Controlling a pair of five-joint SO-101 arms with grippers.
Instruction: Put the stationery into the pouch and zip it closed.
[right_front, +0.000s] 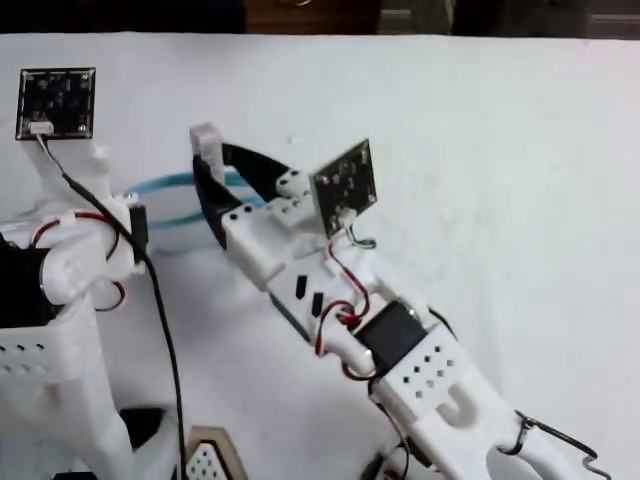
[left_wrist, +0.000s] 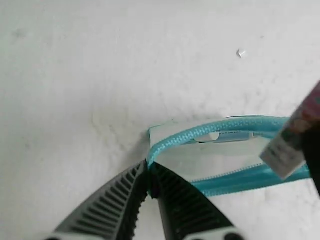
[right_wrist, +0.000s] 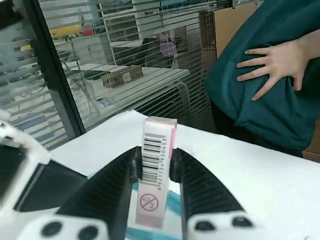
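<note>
Left end effector (left_wrist: 148, 175): pressed together on the corner of the pouch (left_wrist: 215, 160), at the end of its teal zip. Pouch lies flat on the worktop (right_front: 500, 150), toward 9 o'clock from centre in the high view, with the zip tracks apart.

Right end effector (right_wrist: 155, 152): pinching a pink-and-white stationery box (right_wrist: 159, 132), over the pouch's 3 o'clock end.

Judgement: insertion step. The left pinch should anchor firmly. Tip the box along the gap between the tracks, lower it in, and release only once it is inside.

L tool (left_wrist: 149, 186) pinched shut down low; R tool (right_wrist: 156, 167) clamped tight, held higher.
</note>
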